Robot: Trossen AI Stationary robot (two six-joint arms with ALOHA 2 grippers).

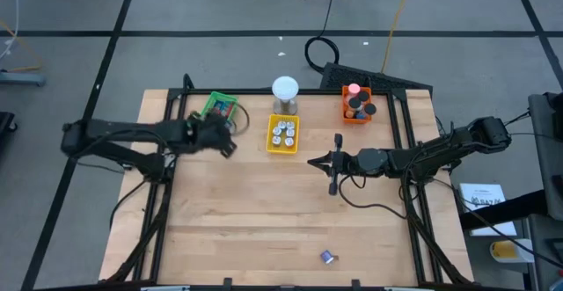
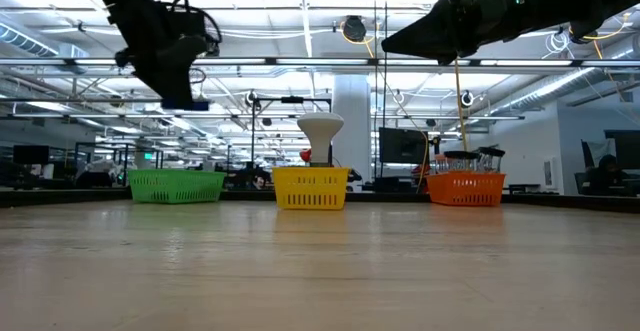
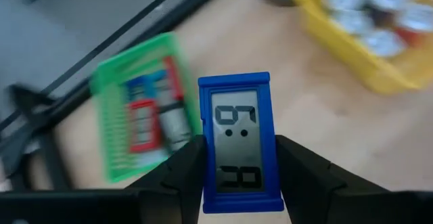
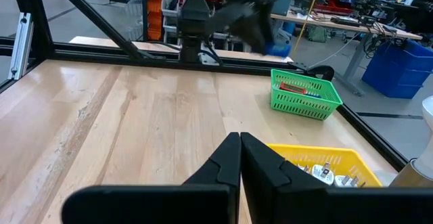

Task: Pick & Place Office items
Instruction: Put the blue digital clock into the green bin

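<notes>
My left gripper (image 1: 227,140) hangs above the table beside the green tray (image 1: 218,108), shut on a blue-framed display piece (image 3: 233,139), which also shows as a blue bit (image 2: 196,104) in the low view. The green tray (image 3: 139,116) holds red and blue framed pieces. The yellow tray (image 1: 282,134) holds silvery round bits. The orange tray (image 1: 356,106) holds black rolls and a pink bit. One small item (image 1: 326,257) lies on the table near its front edge. My right gripper (image 1: 312,161) is shut and holds nothing, level above mid-table. My left gripper pinches the blue piece by its two long sides (image 3: 205,166), toward one end, between its two fingers (image 3: 181,173). The fingers come slanting down from the table's left side. The piece stands out past the fingertips, display in view, lifted clear of table and trays.
A white-domed metal cylinder (image 1: 285,93) stands behind the yellow tray. Black frame rails (image 1: 163,177) run along the table's left and right sides. Bare wood (image 1: 264,212) spreads over the middle and near part of the table.
</notes>
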